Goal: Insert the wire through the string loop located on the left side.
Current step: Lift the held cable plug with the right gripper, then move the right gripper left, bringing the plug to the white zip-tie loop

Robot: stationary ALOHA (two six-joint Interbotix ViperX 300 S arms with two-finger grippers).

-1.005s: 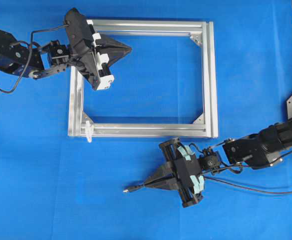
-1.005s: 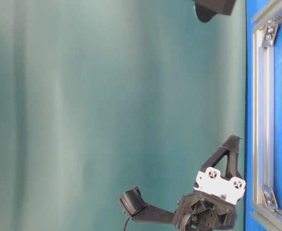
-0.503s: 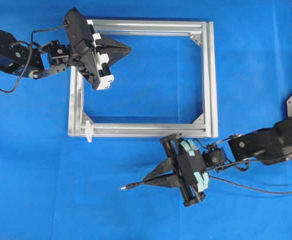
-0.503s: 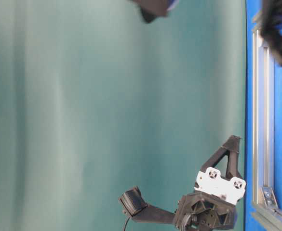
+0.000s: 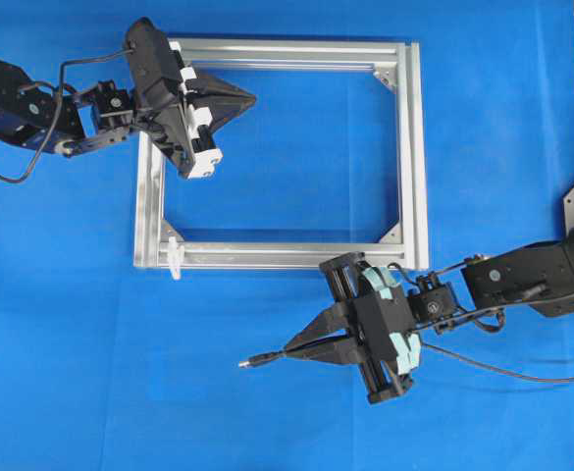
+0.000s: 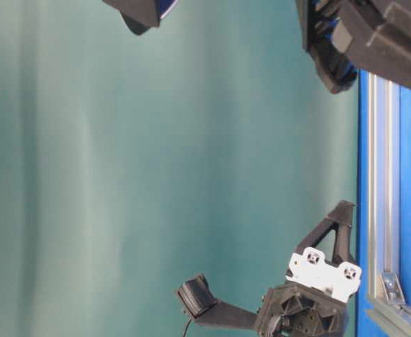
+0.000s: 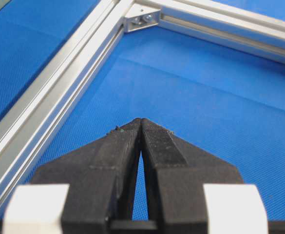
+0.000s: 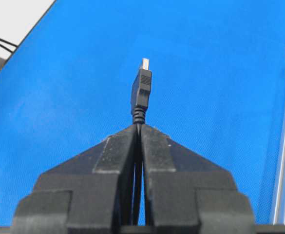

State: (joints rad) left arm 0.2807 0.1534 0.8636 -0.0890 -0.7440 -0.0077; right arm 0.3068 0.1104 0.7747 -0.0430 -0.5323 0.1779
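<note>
My right gripper [image 5: 296, 348] was clamped on the wire [image 5: 262, 360] just behind its plug, low and right of centre in the overhead view. The plug pointed toward the left edge of the frame, and the rest of the wire trailed off to the right across the blue worktop [image 5: 90, 392]. My left gripper [image 5: 250, 97] was closed on nothing, poised over the upper left corner of the aluminium frame [image 5: 419, 157]. The string loop [image 5: 175, 257] stood at the frame's lower left corner, well apart from the plug.

Risks, as I judged them:
- The loop was small and limp. A plug arriving off-axis could push it flat instead of entering it.
- Only a short length of wire stood proud of my jaws, so the gripper itself could foul the frame rail before the plug passed through.
- The trailing wire could drag or twist the plug out of line.
- My left gripper was nowhere near the loop and offered it no support.

View differences: the right wrist view showed the plug [image 8: 141, 87] centred between my closed jaws, with a metal tip, larger than in the overhead view. The overhead and right wrist views both showed the plug and the loop together. The left wrist view confirmed that my left fingertips [image 7: 154, 134] were pressed together with nothing between them. The table-level view showed neither the wire nor the loop.
</note>
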